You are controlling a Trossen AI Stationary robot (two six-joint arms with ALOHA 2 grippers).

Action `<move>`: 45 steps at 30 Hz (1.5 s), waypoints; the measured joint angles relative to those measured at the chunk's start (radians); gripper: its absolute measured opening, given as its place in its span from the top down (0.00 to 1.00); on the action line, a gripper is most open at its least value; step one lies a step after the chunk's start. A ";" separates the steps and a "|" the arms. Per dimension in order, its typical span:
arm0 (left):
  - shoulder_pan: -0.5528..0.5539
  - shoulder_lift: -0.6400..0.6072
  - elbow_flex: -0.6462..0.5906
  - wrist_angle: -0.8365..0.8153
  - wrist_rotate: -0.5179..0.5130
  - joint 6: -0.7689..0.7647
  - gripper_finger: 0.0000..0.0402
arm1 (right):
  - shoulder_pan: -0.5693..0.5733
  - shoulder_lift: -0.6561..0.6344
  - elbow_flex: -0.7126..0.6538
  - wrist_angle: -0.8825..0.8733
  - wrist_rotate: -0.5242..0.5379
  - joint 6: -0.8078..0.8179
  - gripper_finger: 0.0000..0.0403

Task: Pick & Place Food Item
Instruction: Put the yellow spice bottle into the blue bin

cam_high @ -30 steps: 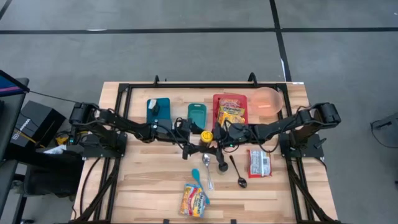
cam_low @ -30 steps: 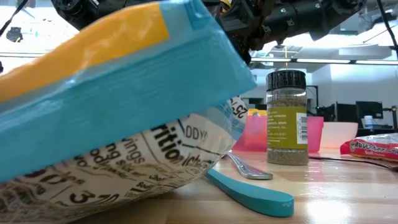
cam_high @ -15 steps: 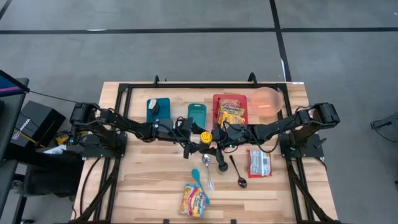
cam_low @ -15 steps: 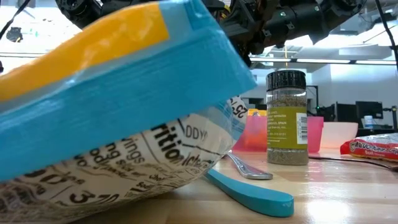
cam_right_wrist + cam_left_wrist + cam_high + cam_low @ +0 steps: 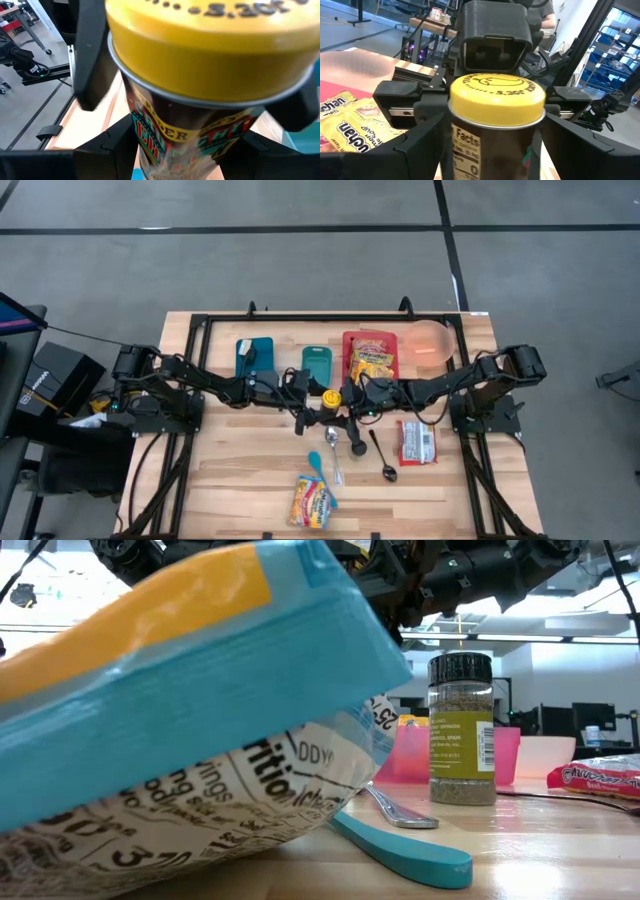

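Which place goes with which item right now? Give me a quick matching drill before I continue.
Items:
1. yellow-lidded jar
2. black-lidded spice jar
3. noodle soup packet
4. snack pouch

Places:
A. lying on the red tray
B. at the table's front edge, right in front of the low camera
C. between the left gripper and the right gripper
D. standing upright near the teal spoon

Pairs: 1-C, 2-D, 3-A, 4-B
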 joint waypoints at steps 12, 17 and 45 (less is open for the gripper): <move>0.005 0.000 0.006 -0.001 -0.004 0.000 0.23 | 0.000 0.000 0.000 0.002 0.000 -0.006 0.48; 0.005 0.000 0.006 0.001 -0.004 -0.001 0.23 | 0.000 0.000 0.000 0.003 0.000 -0.008 0.48; 0.009 -0.002 0.008 -0.061 -0.020 -0.009 0.26 | -0.006 0.064 0.053 -0.040 0.000 -0.015 0.48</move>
